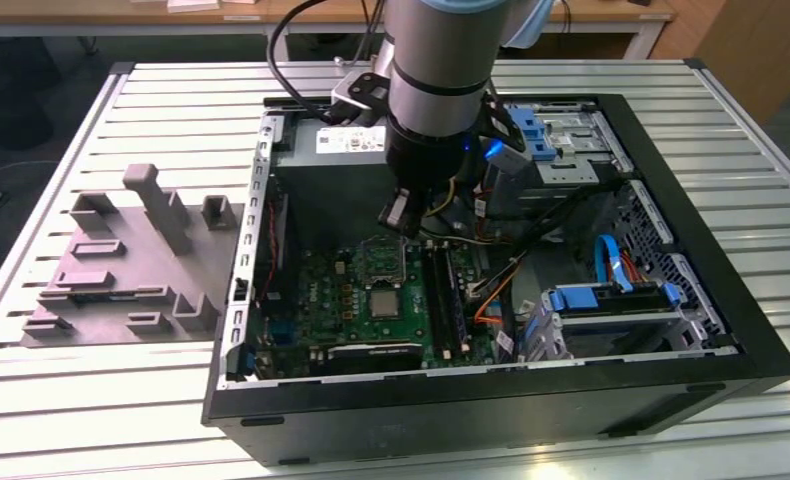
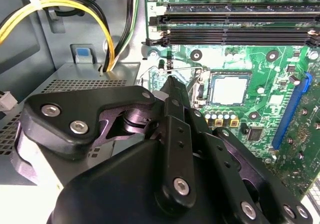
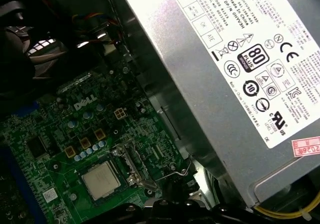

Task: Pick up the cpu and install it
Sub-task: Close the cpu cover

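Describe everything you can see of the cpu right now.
The cpu is a small, thin, flat square with a dull silvery-grey metal top. It lies level in its socket on the green motherboard, framed by the dark socket edge, and also shows in the first wrist view and the exterior view. The tool sits beside it, not touching.

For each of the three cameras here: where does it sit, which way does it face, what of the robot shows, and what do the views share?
Exterior view: off the arm, high, looking down on the open case and fixture plate; the arm reaches into the case.
Second wrist view: on the arm, looking past the tool at the motherboard.
First wrist view: on the arm, facing the power supply and motherboard.
Shared: all three show the cpu sitting in its socket.
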`<state>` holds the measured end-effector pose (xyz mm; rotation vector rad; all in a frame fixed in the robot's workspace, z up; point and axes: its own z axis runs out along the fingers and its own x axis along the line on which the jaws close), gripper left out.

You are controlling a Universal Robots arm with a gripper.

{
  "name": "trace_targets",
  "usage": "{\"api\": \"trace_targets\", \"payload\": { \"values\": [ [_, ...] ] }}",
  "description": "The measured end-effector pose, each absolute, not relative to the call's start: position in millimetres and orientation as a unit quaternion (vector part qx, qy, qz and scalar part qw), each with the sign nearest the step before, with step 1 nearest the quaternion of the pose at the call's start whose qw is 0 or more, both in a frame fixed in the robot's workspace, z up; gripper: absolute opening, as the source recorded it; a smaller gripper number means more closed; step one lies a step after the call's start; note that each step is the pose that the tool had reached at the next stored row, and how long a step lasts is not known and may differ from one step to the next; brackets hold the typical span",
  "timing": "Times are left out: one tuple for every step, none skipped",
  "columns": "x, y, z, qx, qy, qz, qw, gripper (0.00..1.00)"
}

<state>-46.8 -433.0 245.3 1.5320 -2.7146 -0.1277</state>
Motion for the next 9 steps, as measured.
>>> {"api": "trace_targets", "payload": {
  "values": [
    [-46.8, -433.3, 245.2, 0.491, -0.87, -0.041, 0.011, 0.11],
    [-46.8, -433.5, 245.2, 0.491, -0.87, -0.041, 0.011, 0.11],
    [-46.7, -433.9, 245.2, 0.491, -0.87, -0.041, 0.011, 0.11],
    [-46.8, -434.4, 245.2, 0.491, -0.87, -0.041, 0.011, 0.11],
    [-46.8, -435.0, 245.2, 0.491, -0.87, -0.041, 0.011, 0.11],
    [-46.8, -435.6, 245.2, 0.491, -0.87, -0.041, 0.011, 0.11],
    [-46.8, -436.4, 245.2, 0.491, -0.87, -0.041, 0.011, 0.11],
    [-46.8, -437.1, 245.2, 0.491, -0.87, -0.041, 0.011, 0.11],
    [-46.8, -437.8, 245.2, 0.491, -0.87, -0.041, 0.011, 0.11]
  ]
}}
